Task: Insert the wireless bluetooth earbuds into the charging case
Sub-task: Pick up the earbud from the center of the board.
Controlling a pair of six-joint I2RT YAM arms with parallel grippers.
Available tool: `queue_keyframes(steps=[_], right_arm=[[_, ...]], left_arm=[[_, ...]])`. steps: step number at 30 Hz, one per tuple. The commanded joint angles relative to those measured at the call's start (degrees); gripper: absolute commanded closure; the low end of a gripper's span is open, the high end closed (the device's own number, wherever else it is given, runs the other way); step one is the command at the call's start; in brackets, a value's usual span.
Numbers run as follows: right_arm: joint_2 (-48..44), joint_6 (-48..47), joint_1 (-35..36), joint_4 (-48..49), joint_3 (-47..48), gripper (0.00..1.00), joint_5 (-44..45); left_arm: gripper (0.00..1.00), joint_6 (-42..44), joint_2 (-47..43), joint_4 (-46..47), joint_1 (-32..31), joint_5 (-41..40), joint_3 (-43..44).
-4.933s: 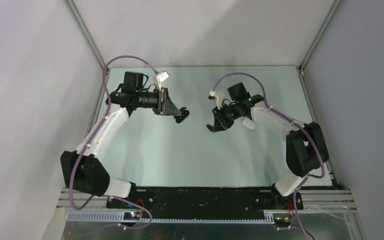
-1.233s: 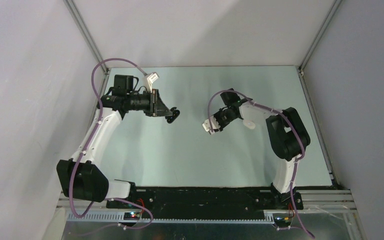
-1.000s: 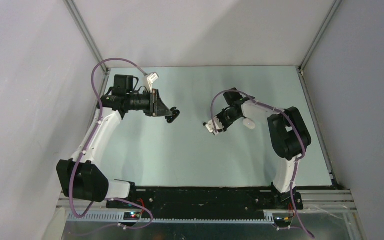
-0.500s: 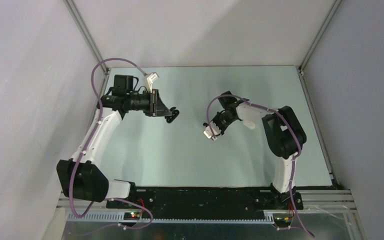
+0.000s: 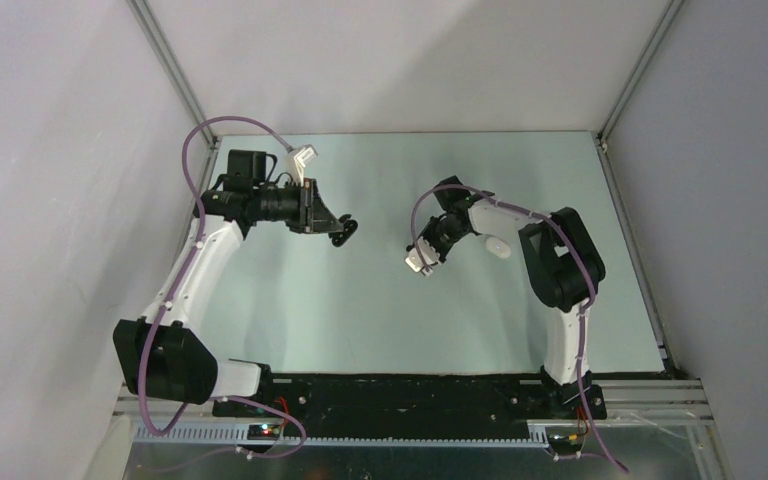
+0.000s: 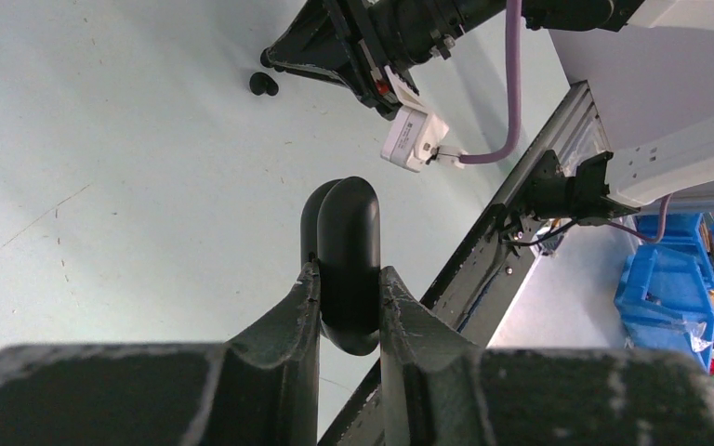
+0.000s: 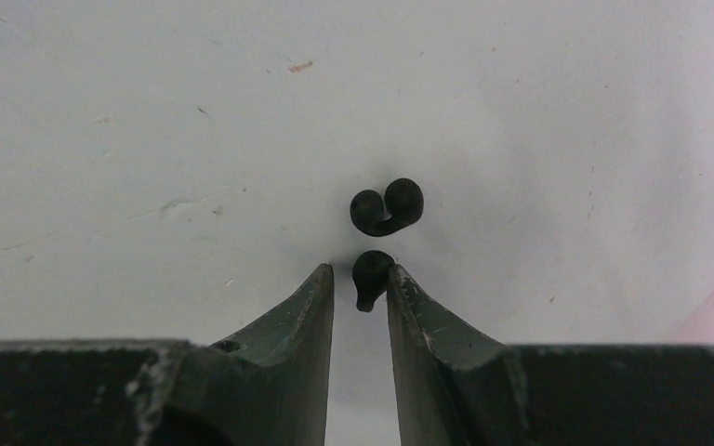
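Note:
My left gripper (image 6: 349, 274) is shut on a black oval charging case (image 6: 346, 232) and holds it on edge above the table, at the left in the top view (image 5: 345, 230). My right gripper (image 7: 361, 271) points down at the table, jaws narrowly open. A black earbud (image 7: 372, 269) lies between its tips, touching the right fingertip. A second black earbud (image 7: 389, 206) lies just beyond it. The right gripper also shows in the top view (image 5: 444, 192). A white oval case (image 5: 497, 247) lies on the table beside the right arm. No white earbuds are in view.
The pale green table (image 5: 360, 310) is enclosed by grey walls on three sides. The black base rail (image 5: 400, 395) runs along the near edge. In the left wrist view the right arm (image 6: 381, 37) with its white connector fills the top.
Over the last second the right arm's elbow swung left and its wrist shifted a little. Since about five seconds ago the right wrist has turned over. The left arm holds still with the case.

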Motion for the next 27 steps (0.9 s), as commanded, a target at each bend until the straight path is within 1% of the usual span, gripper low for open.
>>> queue_keyframes(steps=[1, 3, 7, 10, 11, 14, 17, 21, 22, 25, 27], right_arm=[[2.54, -1.25, -0.46, -1.35, 3.39, 0.68, 0.69], [3.11, -0.44, -0.39, -1.67, 4.84, 0.70, 0.16], [4.01, 1.94, -0.22, -3.85, 8.20, 0.78, -0.48], [4.16, 4.08, -0.26, -5.25, 9.62, 0.87, -0.08], [4.05, 4.53, -0.25, -6.09, 10.14, 0.89, 0.08], [3.12, 6.55, -0.49, -8.06, 10.24, 0.95, 0.13], [1.11, 8.00, -0.85, -11.07, 9.82, 0.99, -0.85], [-1.66, 11.67, -0.54, -14.63, 9.44, 1.00, -0.89], [-2.85, 14.14, -0.36, -15.74, 10.01, 1.00, -0.74], [-5.28, 18.37, 0.29, -23.97, 11.28, 1.00, 1.68], [-7.23, 23.94, 0.70, -28.32, 11.47, 1.00, 3.00]], left_arm=[[1.00, 1.50, -0.64, -0.17, 0.61, 0.29, 1.31], [1.00, 1.51, -0.63, -0.15, 0.61, 0.18, 1.20], [1.00, 1.48, -0.72, -0.24, 0.60, 0.19, 1.11], [1.00, 1.50, -0.65, -0.25, 0.71, 0.14, 1.13], [1.00, 1.44, -0.60, -0.27, 0.71, 0.23, 1.16], [1.00, 1.55, -0.18, -0.26, 0.72, 0.47, 1.46], [1.00, 1.74, 0.12, -0.26, 0.73, 0.52, 1.59], [1.00, 1.72, 0.53, -0.30, 0.80, 0.63, 1.92], [1.00, 1.69, 0.62, -0.30, 0.80, 0.70, 2.07], [1.00, 1.62, 0.45, -0.25, 0.78, 0.88, 2.28], [1.00, 1.57, 0.35, -0.21, 0.78, 0.98, 2.15]])
